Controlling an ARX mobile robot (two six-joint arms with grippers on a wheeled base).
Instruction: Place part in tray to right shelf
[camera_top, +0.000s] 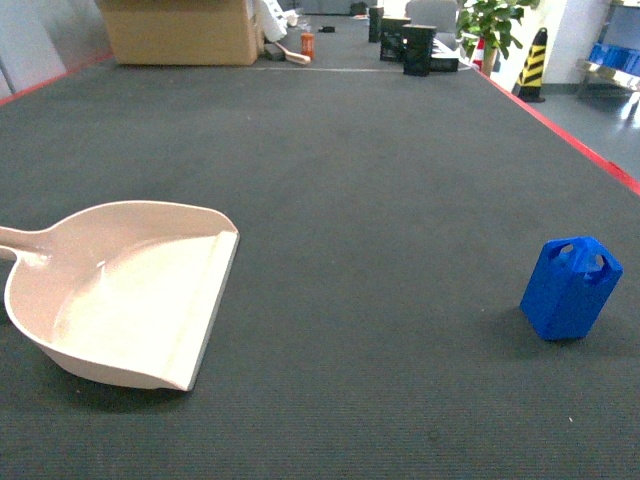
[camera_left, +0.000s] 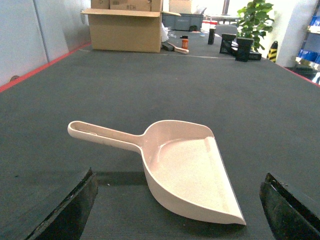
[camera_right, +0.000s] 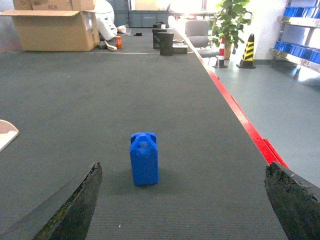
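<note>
Nearest the head camera lies the tray (camera_top: 120, 290), on the dark tabletop (camera_top: 380, 180) with its flat lip turned toward the part and its handle running off to the left. The left hand (camera_left: 177, 210) hangs on the near side of the tray, jaws spread wide with nothing between them; only the two dark fingertips (camera_left: 65, 210) show at the bottom corners of the left wrist view.

Well to the right of the tray stands the part (camera_top: 570, 288), upright on its base, peaked top and round hole uppermost, apart from everything else. The right hand (camera_right: 182, 205) sits on the near side of the part, also wide and empty, the part roughly centred in its gap.

Further right of the tray, past the red edge stripe (camera_right: 240, 115), a steel shelf (camera_right: 300, 30) carrying blue crates (camera_right: 295, 47) shows in the distance; that is probably the right shelf.

Nothing is gripped yet. The part is tall on a small base, so a finger brushing it off-centre could tip it. The tray is shallow and open-fronted: carried lip-down, the part could slide out.
</note>
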